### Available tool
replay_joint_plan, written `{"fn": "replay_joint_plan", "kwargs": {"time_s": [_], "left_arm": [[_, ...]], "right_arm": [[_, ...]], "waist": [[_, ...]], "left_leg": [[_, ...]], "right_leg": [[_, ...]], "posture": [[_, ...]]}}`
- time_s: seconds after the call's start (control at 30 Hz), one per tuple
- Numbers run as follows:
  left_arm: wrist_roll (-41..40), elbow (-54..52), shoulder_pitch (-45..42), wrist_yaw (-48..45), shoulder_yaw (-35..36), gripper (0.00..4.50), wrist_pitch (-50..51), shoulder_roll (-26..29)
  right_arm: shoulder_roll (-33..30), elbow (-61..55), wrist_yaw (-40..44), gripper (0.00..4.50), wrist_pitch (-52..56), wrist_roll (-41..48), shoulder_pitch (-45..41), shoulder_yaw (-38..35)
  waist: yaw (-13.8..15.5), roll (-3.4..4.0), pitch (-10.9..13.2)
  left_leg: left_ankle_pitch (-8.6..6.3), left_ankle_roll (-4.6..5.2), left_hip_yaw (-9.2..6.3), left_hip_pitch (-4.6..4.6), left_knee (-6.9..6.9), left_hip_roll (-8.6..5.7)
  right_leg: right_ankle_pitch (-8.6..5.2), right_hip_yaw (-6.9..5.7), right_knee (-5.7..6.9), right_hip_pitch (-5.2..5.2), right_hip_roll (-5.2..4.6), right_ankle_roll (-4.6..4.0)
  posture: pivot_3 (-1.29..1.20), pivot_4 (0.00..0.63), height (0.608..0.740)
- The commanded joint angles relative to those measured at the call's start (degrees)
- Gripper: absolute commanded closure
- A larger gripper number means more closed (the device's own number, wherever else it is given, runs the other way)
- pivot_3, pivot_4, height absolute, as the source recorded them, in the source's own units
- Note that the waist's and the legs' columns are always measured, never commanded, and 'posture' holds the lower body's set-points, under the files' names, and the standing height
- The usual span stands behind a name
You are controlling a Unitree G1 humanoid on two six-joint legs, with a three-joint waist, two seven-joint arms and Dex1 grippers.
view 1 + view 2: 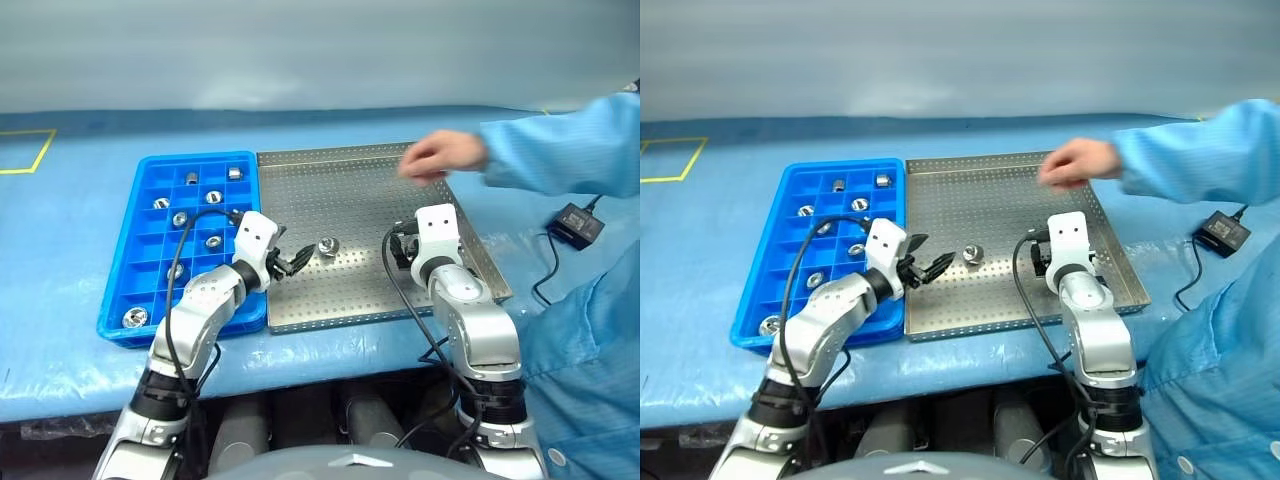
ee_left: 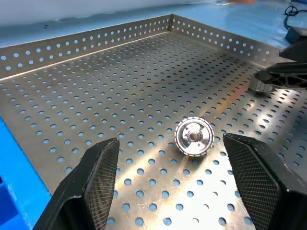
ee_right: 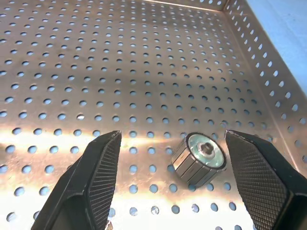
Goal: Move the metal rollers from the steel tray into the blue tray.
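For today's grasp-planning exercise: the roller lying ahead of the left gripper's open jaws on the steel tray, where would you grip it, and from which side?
Grip the roller across its ribbed round wall, one jaw on each side. It stands alone on the steel tray, bore facing up and towards the camera, so the wall is free all round. The left gripper is already lined up on it with jaws open; probably just advance low along the floor from the blue tray's side.

bright even light, glare on steel tray (image 3: 144, 139), person's hand (image 1: 440, 158) blurred

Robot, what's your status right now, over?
Both grippers open: left gripper lined up on a roller, right gripper on another roller. Several rollers already in blue tray. Person's hand over steel tray.
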Motion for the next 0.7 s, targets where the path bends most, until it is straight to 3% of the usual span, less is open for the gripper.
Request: {"fn": "replay_joint_plan", "kwargs": {"time_s": [0.03,0.2,0.7], "left_arm": [[2.2,3.2,-3.0,0.2,-2.6,0.74,-2.5,-2.4],[3.8,7.5,-6.9,0.6,-4.0,0.74,-1.6,-5.7],[10.5,15.4,-11.5,5.4,-6.2,0.74,6.8,-8.7]], "right_arm": [[0.7,-4.5,0.2,0.87,-0.1,0.7,1.1,0.7],[2.0,-6.2,-0.2,0.87,-0.3,0.6,3.0,1.7],[3.1,-9.6,-0.9,0.87,0.0,0.8,3.7,2.5]], "waist": [[-0.4,0.0,0.0],[-1.6,0.01,0.0],[-7.2,0.05,0.0]], "left_leg": [[0.0,0.01,0.0,0.0,0.02,0.0],[-0.01,0.04,0.01,-0.02,0.11,-0.01],[-0.01,0.08,-0.05,-0.02,0.17,-0.02]], "right_leg": [[0.01,0.0,0.0,0.01,0.0,0.01],[0.03,0.04,0.01,0.02,0.01,0.11],[0.13,0.07,0.03,0.05,0.0,0.35]], "posture": [[-0.18,0.15,0.74],[-0.23,0.15,0.74],[-0.27,0.15,0.74]]}}
